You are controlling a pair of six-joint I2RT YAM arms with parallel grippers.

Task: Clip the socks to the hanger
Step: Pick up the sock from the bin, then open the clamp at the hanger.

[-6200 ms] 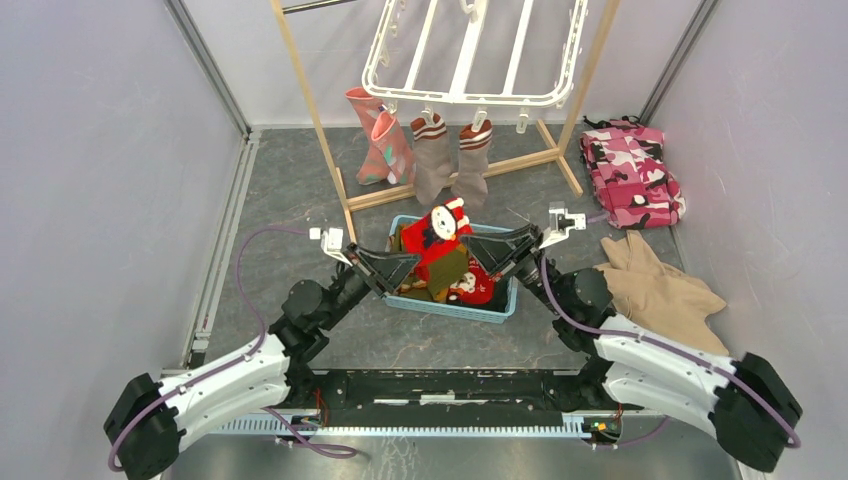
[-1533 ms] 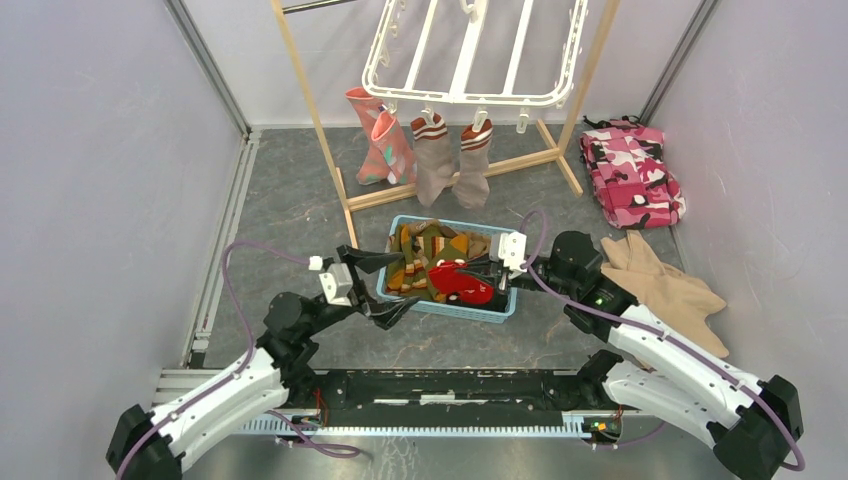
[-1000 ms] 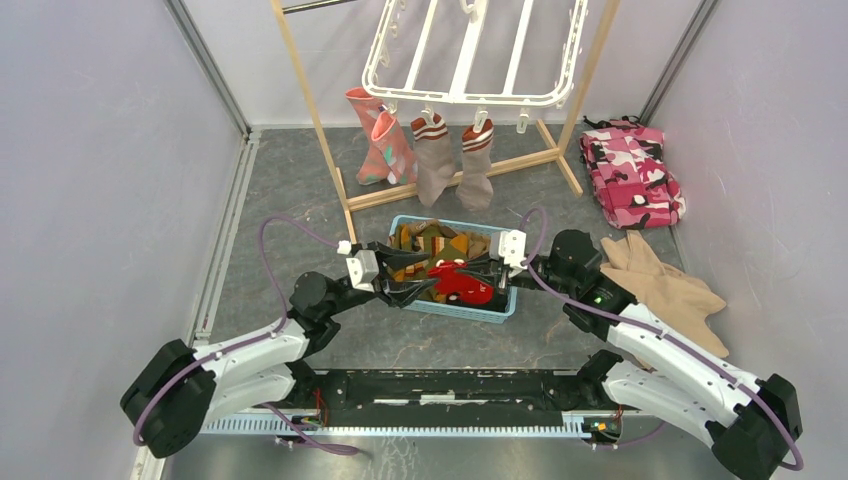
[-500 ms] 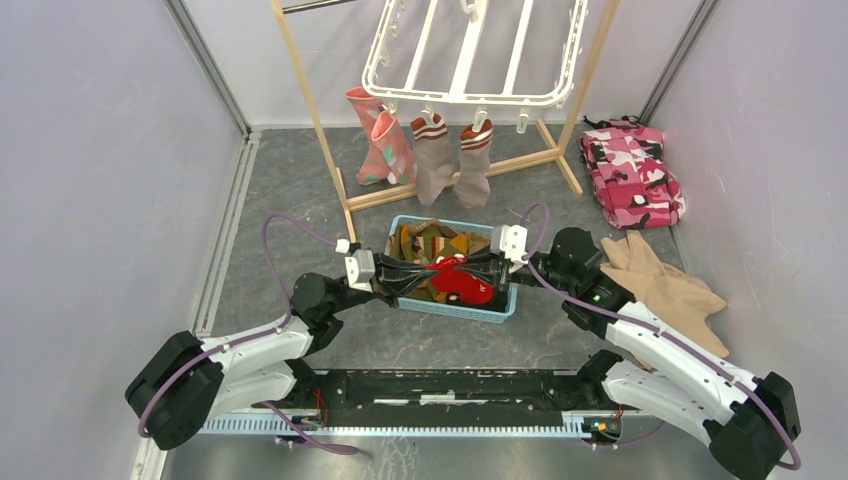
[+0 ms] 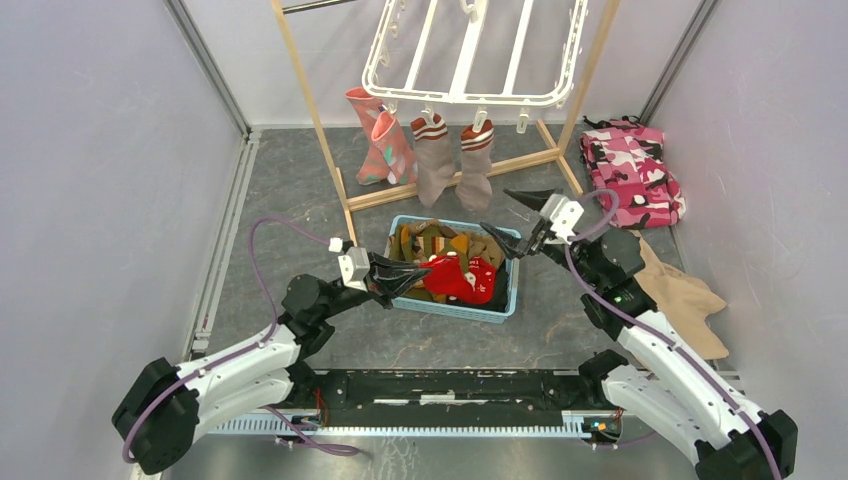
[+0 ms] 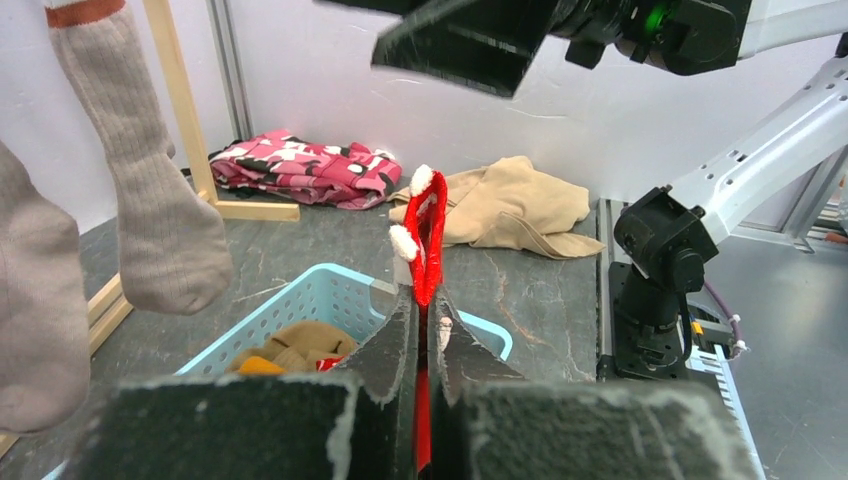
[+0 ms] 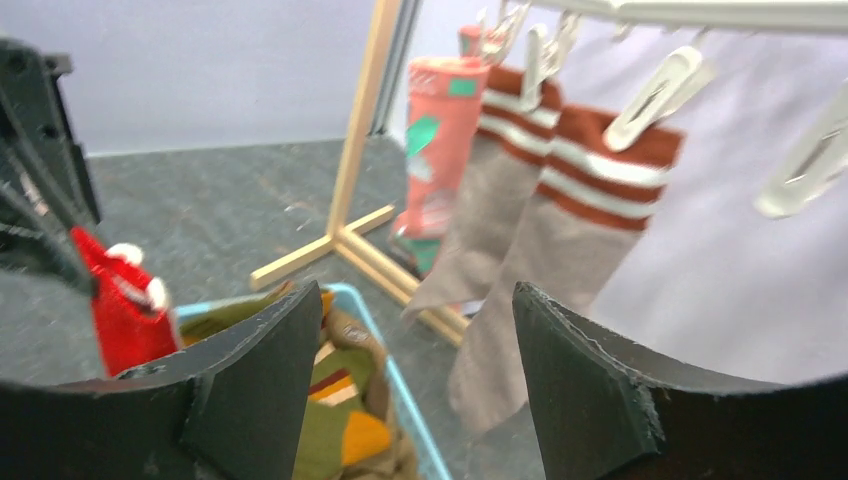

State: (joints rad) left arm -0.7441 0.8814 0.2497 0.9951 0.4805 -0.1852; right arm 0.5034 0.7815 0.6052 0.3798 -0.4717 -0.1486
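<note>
Four socks (image 5: 432,160) already hang clipped along the near rim of the hanger (image 5: 465,98), two salmon-pink and two grey-brown. The left gripper (image 5: 403,278) is clenched on the edge of a red sock (image 6: 425,225), whose body hangs above the blue basket (image 5: 455,311). The right gripper (image 5: 522,224) hovers released, jaws wide, above the basket's right end. To do this well, I judge the sock should be kept hanging free, the right gripper taking the cuff beside the left, so a taut edge meets the free clip (image 5: 522,123) right of the grey pair
</note>
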